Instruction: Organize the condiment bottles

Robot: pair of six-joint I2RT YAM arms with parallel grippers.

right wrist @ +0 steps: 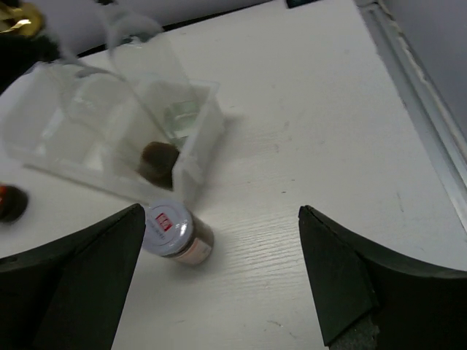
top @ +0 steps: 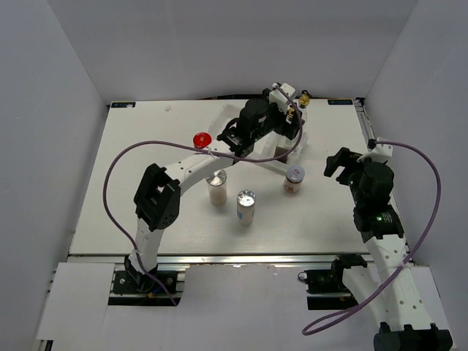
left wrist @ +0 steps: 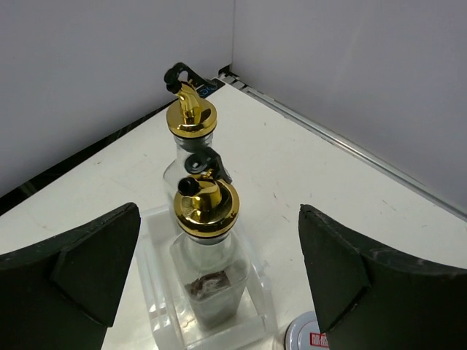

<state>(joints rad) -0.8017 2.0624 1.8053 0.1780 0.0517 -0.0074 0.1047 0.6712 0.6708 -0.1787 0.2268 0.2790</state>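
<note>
Two tall clear bottles with gold spouts stand at the back. The nearer bottle point(left wrist: 208, 219) point(top: 292, 111) stands in an end compartment of the tray point(left wrist: 157, 306). The farther bottle point(left wrist: 190, 124) point(top: 303, 99) is just behind it. My left gripper point(left wrist: 217, 240) point(top: 289, 121) is open, its jaws either side of the nearer bottle and not touching it. The lilac-lidded jar point(top: 294, 178) point(right wrist: 175, 233) stands in front of the tray. The red-lidded jar point(top: 202, 139) and two silver-capped shakers point(top: 217, 186) point(top: 246, 206) stand on the table. My right gripper point(right wrist: 220, 219) point(top: 344, 162) is open and empty, right of the lilac jar.
The white tray point(top: 259, 155) point(right wrist: 73, 138) lies under my left arm, its other compartments holding nothing. White walls enclose the table on three sides, with a rail along the right edge point(right wrist: 416, 80).
</note>
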